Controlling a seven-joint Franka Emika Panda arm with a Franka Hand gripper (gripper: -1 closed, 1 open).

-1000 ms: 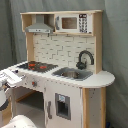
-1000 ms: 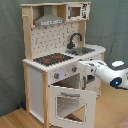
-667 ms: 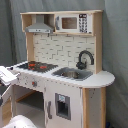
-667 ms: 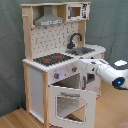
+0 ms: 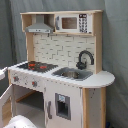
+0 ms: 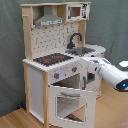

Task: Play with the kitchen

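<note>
- In the second exterior view the oven door [image 6: 70,104] hangs open at 6 o'clock, above a wooden floor [image 6: 15,120].
- The arm [image 6: 109,74] reaches in from 3 o'clock; whether its jaws are spread I cannot tell.
- The kitchen [image 5: 60,70] stands centre, apparently before a grey curtain [image 5: 116,40] at 12 o'clock.

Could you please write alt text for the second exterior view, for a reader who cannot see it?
A white robot arm reaches from the second exterior view's right toward the front of a toy kitchen, whose windowed oven door hangs open. Above are a black-and-red hob, a sink with a black tap and a grey hood.
</note>
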